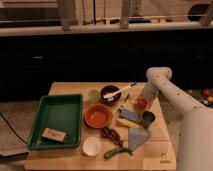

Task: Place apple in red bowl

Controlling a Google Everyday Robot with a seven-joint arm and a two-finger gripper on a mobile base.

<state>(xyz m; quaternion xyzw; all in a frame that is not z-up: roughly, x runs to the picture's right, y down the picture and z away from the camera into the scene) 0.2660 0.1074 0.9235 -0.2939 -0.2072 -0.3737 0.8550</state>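
The apple (141, 103) is a small red-orange fruit on the wooden table (70, 89), at the right side. My gripper (144, 96) is at the end of the white arm, right at the apple, above and slightly right of it. The red bowl (98, 116) is a wide shallow orange-red bowl in the middle of the table, left of the apple and apart from it. It looks empty.
A green tray (55, 120) with a small brown block stands at the left. A dark bowl with a white spoon (111, 93), a small white bowl (92, 146), grapes (112, 135), a dark cup (148, 119), a blue cloth (138, 137) and a green item (118, 151) crowd the table.
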